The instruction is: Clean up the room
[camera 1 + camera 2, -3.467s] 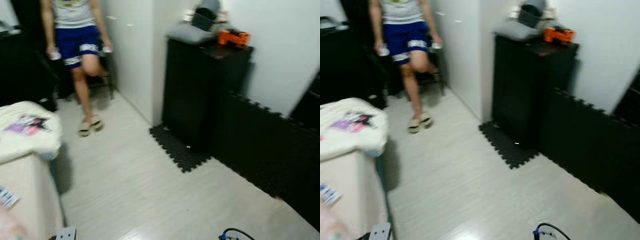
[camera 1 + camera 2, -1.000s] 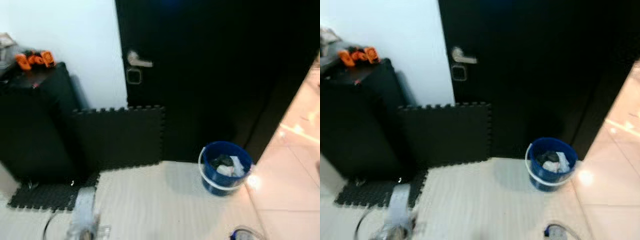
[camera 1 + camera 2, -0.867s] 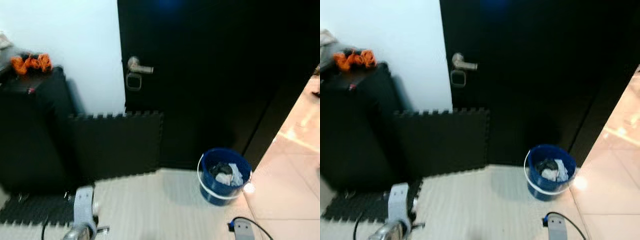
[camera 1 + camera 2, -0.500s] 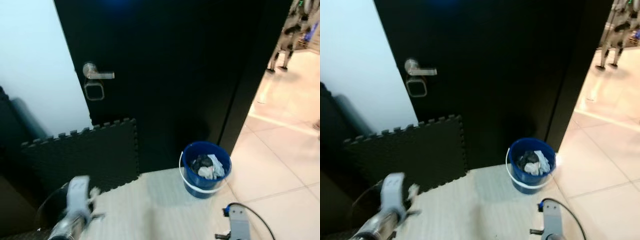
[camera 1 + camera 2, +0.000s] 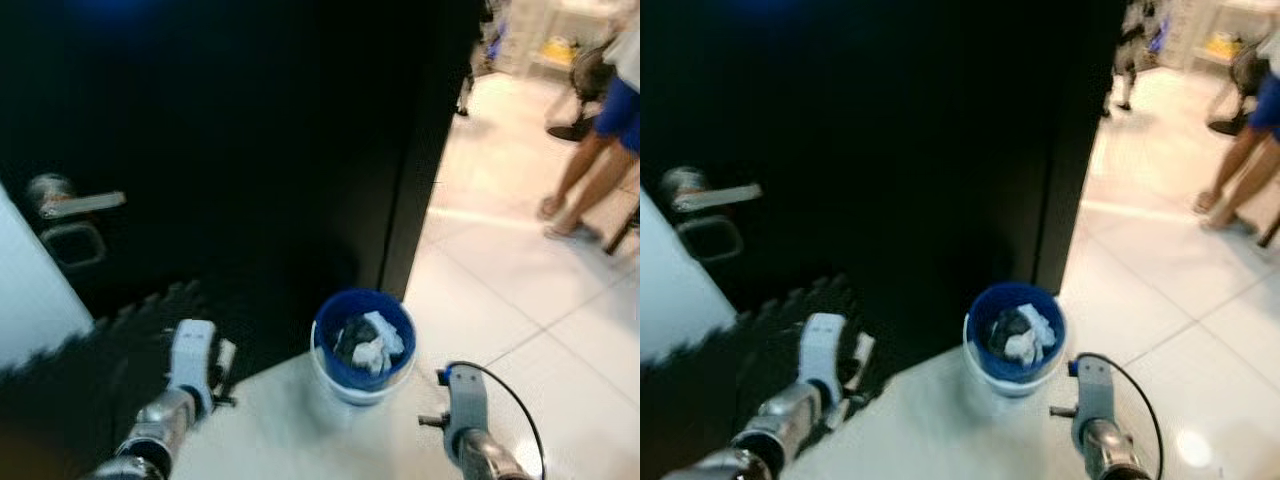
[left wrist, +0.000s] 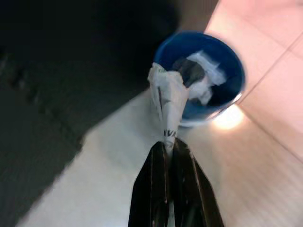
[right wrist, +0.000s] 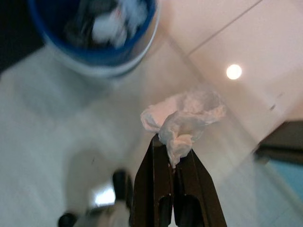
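Observation:
A blue bucket point(image 5: 328, 370) with crumpled rubbish point(image 5: 365, 342) inside stands on the floor by the black door. My left gripper point(image 6: 166, 144) is shut on a crumpled piece of white paper point(image 6: 166, 94), held just short of the bucket point(image 6: 227, 56) on its left. My right gripper point(image 7: 169, 142) is shut on a wad of white tissue point(image 7: 184, 116), with the bucket point(image 7: 102, 61) a little ahead of it. In the eye views the left arm point(image 5: 190, 365) and right arm point(image 5: 465, 425) flank the bucket.
A black door with a metal handle point(image 5: 70, 203) rises behind the bucket. Black foam mat point(image 5: 80, 400) leans low on the left. Past the doorway lies a glossy tiled floor point(image 5: 520, 270), where a person's legs point(image 5: 590, 170) stand at the far right.
The camera has swung right: the bucket sits nearer the middle, and the tiled room with a person's legs has come into view. Both arms have risen further into view beside the bucket.

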{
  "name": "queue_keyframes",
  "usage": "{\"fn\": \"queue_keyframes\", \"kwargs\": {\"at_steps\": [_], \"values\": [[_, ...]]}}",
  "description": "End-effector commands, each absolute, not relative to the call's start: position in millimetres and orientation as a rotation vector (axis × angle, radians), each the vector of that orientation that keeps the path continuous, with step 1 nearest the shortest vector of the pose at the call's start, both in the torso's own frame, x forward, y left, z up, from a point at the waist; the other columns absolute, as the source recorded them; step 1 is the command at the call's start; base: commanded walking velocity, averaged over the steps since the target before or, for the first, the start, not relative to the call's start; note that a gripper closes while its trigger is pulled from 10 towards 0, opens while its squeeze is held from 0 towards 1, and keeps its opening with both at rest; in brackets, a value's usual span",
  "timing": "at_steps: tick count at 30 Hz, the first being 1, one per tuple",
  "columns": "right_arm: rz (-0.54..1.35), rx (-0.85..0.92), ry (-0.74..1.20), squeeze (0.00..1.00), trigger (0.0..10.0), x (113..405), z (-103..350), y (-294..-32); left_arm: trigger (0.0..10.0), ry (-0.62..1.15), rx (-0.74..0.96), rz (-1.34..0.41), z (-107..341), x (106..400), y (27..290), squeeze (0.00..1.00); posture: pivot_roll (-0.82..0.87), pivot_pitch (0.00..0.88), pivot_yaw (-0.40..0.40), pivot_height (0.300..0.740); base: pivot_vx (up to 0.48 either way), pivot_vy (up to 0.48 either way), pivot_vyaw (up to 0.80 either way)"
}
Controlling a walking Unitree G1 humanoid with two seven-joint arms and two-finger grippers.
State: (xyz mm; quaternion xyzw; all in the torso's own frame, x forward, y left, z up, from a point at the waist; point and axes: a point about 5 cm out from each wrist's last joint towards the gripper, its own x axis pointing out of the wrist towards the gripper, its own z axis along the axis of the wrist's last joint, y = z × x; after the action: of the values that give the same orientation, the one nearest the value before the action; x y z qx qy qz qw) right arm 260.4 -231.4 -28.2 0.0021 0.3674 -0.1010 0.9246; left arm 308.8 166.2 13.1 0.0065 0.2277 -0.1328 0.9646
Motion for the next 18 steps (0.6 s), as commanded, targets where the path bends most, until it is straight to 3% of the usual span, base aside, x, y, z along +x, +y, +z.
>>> {"fn": "queue_keyframes", "kwargs": {"at_steps": [1, 16, 18], "values": [[-0.197, 0.035, 0.748, 0.0, 10.0, 261, -30, -223, 10.0, 0.482, 0.041, -0.282, 8, 303, 173, 0.0, -0.07, 0.027, 0.041, 0.74, 0.386, 0.0, -0.76], [-0.132, 0.046, 0.625, 0.0, 10.0, 296, -4, -203, 10.0, 0.348, 0.101, -0.593, 39, 325, 121, 0.0, -0.07, 0.025, 0.049, 0.74, 0.385, 0.0, -0.76], [-0.098, 0.054, 0.584, 0.0, 10.0, 307, 6, -192, 10.0, 0.315, 0.094, -0.684, 50, 331, 100, 0.0, -0.07, 0.021, 0.048, 0.74, 0.373, 0.0, -0.76]]}}
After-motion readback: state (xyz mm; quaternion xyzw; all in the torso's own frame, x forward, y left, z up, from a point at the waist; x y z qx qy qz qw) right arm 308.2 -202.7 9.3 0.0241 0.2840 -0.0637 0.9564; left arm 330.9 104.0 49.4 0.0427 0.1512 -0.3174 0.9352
